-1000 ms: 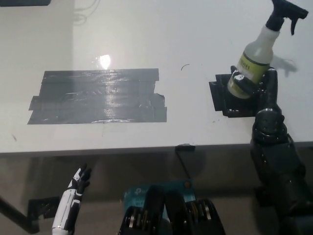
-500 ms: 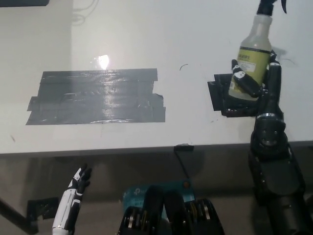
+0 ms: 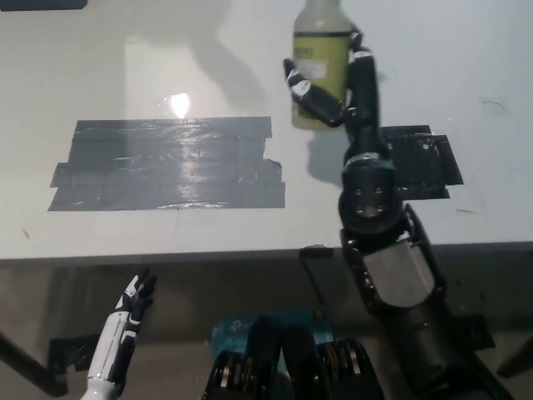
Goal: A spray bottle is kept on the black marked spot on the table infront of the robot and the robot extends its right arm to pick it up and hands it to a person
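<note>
The black right robot hand (image 3: 333, 87) grips the spray bottle (image 3: 321, 58) around its lower body, fingers wrapped across the label, so the bottle stays upright near the top middle of the frame. The bottle's head is cut off by the frame's top edge. It is well clear of the small black marked spot (image 3: 425, 162) at the right of the tabletop (image 3: 416, 50), apparently held out for a handover; no person shows. The white left robot hand (image 3: 133, 304) rests at lower left below the tabletop edge, fingers loosely apart and holding nothing.

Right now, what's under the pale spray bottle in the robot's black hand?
The pale spray bottle is shut in the black right hand, over bare white table. Its base hides the surface beneath.
</note>
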### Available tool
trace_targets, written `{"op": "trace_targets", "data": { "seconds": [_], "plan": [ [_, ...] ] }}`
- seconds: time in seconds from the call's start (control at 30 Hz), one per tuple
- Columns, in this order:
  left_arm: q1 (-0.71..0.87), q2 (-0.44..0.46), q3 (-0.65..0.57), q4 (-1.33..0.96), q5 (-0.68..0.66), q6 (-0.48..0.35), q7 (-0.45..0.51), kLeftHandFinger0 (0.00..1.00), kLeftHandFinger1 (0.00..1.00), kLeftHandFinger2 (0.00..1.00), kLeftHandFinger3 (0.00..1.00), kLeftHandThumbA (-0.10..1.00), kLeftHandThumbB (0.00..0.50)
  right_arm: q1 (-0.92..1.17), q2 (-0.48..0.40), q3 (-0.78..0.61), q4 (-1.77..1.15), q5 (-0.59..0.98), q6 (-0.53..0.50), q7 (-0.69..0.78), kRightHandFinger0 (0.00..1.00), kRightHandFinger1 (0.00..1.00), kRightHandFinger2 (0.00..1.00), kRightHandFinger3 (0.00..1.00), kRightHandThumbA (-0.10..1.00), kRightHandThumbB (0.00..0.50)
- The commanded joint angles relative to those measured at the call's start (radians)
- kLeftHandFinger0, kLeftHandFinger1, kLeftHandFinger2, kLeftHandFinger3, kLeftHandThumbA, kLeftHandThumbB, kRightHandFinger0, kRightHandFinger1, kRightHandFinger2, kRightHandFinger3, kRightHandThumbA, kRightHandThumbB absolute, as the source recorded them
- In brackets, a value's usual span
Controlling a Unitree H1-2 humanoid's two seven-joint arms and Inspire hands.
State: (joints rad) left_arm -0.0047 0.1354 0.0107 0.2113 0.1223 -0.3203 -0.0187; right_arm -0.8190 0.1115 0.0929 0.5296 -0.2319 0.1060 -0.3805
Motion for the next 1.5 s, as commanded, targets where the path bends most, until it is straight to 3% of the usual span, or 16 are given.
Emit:
{"op": "trace_targets", "data": {
  "seconds": [0.0, 0.2, 0.5, 0.77, 0.8, 0.83, 0.87, 0.9, 0.93, 0.97, 1.07, 1.1, 1.17, 1.2, 1.27, 1.47],
  "plan": [
    [-0.006, 0.013, -0.003, -0.026, 0.003, -0.008, -0.001, 1.0, 1.0, 1.0, 1.0, 1.0, 0.5, -0.097, 0.023, -0.001, 0.064, -0.003, -0.064, -0.007, 0.0, 0.42, 0.9, 0.96, -0.1, 0.134],
    [-0.004, 0.013, -0.005, -0.033, 0.01, 0.002, 0.001, 1.0, 1.0, 1.0, 1.0, 1.0, 0.5, -0.141, 0.023, 0.007, 0.211, -0.01, -0.123, -0.014, 0.02, 0.47, 0.93, 1.0, -0.1, 0.144],
    [0.008, 0.007, -0.014, -0.04, 0.007, 0.008, -0.006, 1.0, 1.0, 1.0, 1.0, 1.0, 0.5, -0.084, 0.03, 0.011, 0.173, -0.006, -0.091, 0.006, 0.02, 0.51, 0.98, 1.0, -0.1, 0.135],
    [-0.005, 0.013, -0.023, -0.03, 0.017, 0.014, -0.005, 1.0, 1.0, 1.0, 1.0, 1.0, 0.5, -0.054, 0.031, 0.018, 0.125, -0.009, -0.106, 0.011, 0.03, 0.52, 0.96, 1.0, -0.1, 0.127],
    [-0.007, 0.014, -0.024, -0.029, 0.011, 0.012, -0.009, 1.0, 1.0, 1.0, 1.0, 1.0, 0.5, -0.053, 0.033, 0.015, 0.109, -0.005, -0.108, 0.012, 0.11, 0.61, 1.0, 1.0, -0.1, 0.168],
    [-0.006, 0.014, -0.024, -0.03, 0.007, 0.013, -0.011, 1.0, 1.0, 1.0, 1.0, 1.0, 0.5, -0.05, 0.032, 0.015, 0.099, -0.003, -0.112, 0.015, 0.27, 0.73, 1.0, 1.0, -0.01, 0.219],
    [-0.004, 0.014, -0.024, -0.031, 0.004, 0.016, -0.013, 1.0, 1.0, 1.0, 1.0, 1.0, 0.5, -0.047, 0.031, 0.017, 0.091, -0.003, -0.115, 0.02, 0.31, 0.69, 0.98, 1.0, 0.1, 0.217],
    [-0.007, 0.013, -0.023, -0.029, 0.001, 0.016, -0.014, 1.0, 1.0, 1.0, 1.0, 1.0, 0.5, -0.047, 0.029, 0.018, 0.085, 0.0, -0.118, 0.029, 0.47, 0.84, 1.0, 1.0, 0.18, 0.284],
    [-0.011, 0.015, -0.024, -0.029, 0.002, 0.014, -0.014, 1.0, 1.0, 1.0, 1.0, 1.0, 0.5, -0.045, 0.018, 0.027, 0.071, 0.02, -0.128, 0.083, 0.81, 1.0, 1.0, 1.0, 0.49, 0.444],
    [-0.002, 0.016, -0.026, -0.034, 0.006, 0.013, -0.015, 1.0, 1.0, 1.0, 1.0, 1.0, 0.5, -0.035, 0.013, 0.034, 0.059, 0.029, -0.131, 0.113, 0.97, 1.0, 1.0, 1.0, 0.53, 0.447],
    [0.014, 0.008, -0.031, -0.047, 0.006, 0.024, -0.014, 1.0, 1.0, 1.0, 1.0, 1.0, 0.5, -0.004, -0.019, 0.071, -0.015, 0.035, -0.065, 0.213, 1.0, 1.0, 1.0, 1.0, 0.71, 0.494],
    [0.009, 0.008, -0.03, -0.048, 0.004, 0.03, -0.014, 1.0, 1.0, 1.0, 1.0, 1.0, 0.5, 0.011, -0.039, 0.085, -0.063, 0.039, -0.045, 0.252, 1.0, 1.0, 1.0, 1.0, 0.81, 0.5],
    [0.008, 0.009, -0.03, -0.046, 0.005, 0.028, -0.012, 1.0, 1.0, 1.0, 1.0, 1.0, 0.5, 0.048, -0.069, 0.101, -0.152, 0.047, -0.028, 0.292, 1.0, 1.0, 1.0, 1.0, 0.85, 0.5],
    [0.02, 0.01, -0.032, -0.053, 0.007, 0.028, -0.013, 1.0, 1.0, 1.0, 1.0, 1.0, 0.5, 0.085, -0.088, 0.111, -0.223, 0.044, -0.009, 0.307, 1.0, 1.0, 1.0, 1.0, 0.93, 0.5],
    [0.012, 0.011, -0.032, -0.049, 0.009, 0.027, -0.012, 1.0, 1.0, 1.0, 1.0, 1.0, 0.5, 0.109, -0.115, 0.112, -0.296, 0.05, 0.011, 0.331, 1.0, 1.0, 1.0, 1.0, 0.89, 0.5],
    [0.037, 0.013, -0.038, -0.055, 0.01, 0.038, -0.019, 1.0, 1.0, 1.0, 1.0, 1.0, 0.5, 0.335, -0.253, 0.079, -0.725, 0.117, 0.079, 0.413, 1.0, 1.0, 1.0, 1.0, 0.94, 0.492]
  ]
}}
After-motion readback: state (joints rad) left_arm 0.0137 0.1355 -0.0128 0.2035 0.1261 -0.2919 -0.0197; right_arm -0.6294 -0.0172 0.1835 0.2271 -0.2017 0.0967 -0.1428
